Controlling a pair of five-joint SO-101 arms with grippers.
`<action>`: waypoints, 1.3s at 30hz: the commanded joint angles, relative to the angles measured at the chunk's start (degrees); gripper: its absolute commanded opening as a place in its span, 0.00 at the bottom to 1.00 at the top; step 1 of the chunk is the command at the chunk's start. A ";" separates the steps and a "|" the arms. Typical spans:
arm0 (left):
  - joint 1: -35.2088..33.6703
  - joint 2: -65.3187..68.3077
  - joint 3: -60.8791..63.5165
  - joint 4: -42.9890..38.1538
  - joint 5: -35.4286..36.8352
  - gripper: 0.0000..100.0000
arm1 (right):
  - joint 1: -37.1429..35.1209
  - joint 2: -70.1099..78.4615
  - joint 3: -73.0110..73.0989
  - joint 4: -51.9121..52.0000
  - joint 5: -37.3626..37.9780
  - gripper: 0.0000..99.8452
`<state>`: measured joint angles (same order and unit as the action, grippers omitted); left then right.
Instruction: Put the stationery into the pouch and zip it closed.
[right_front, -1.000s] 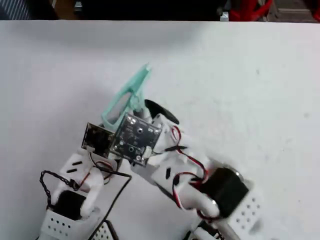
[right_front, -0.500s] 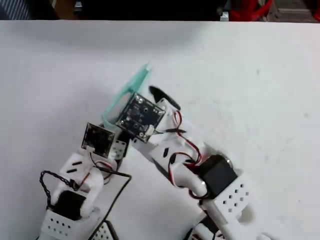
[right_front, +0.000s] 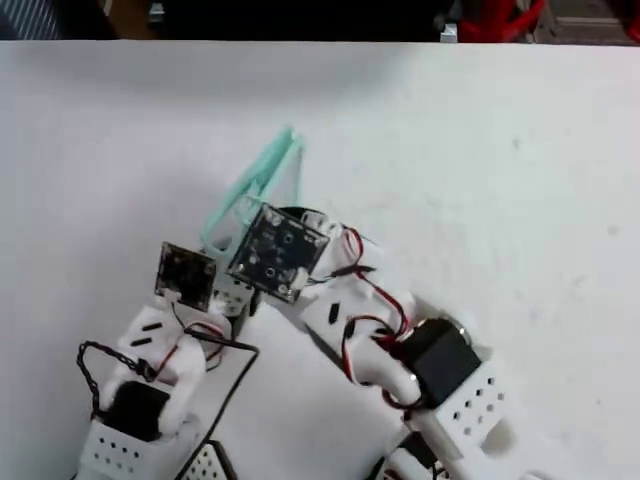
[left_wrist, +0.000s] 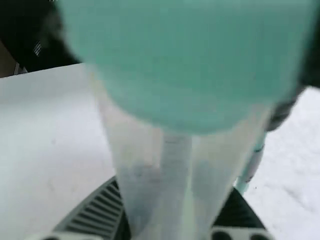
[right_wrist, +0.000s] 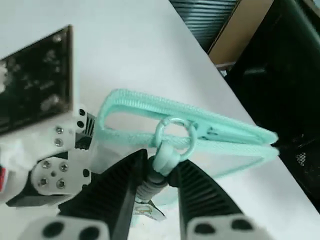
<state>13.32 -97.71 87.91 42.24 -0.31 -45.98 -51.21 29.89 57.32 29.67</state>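
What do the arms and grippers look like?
Both arms: white plastic shells, black servos, perforated white bases. Red and black wires loop along the right arm; a black cable trails off the left arm. Each wrist carries a bare circuit board. The right gripper has black, ribbed fingers.

Underneath, a plain white table with a faint shadow across its far strip. Beyond its far edge in the high view, a dark band holding a red object toward the right, a blue-and-white striped patch at the left corner and a brown surface just beside it. Past the table's edge in the right wrist view, a tan board set between a dark slatted panel and a black bulk.
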 joint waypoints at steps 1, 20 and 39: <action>-0.75 -0.84 -9.14 4.22 2.99 0.17 | 4.62 -0.13 -0.35 0.31 -1.49 0.02; 3.74 -0.92 -10.99 3.78 -1.76 0.02 | -6.90 -0.92 -14.24 14.46 -6.07 0.02; 3.74 -0.92 -10.90 4.04 -1.76 0.02 | -22.64 0.31 -21.10 29.49 -8.70 0.02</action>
<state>16.84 -98.86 79.74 47.52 -1.80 -64.18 -50.51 10.20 85.89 21.67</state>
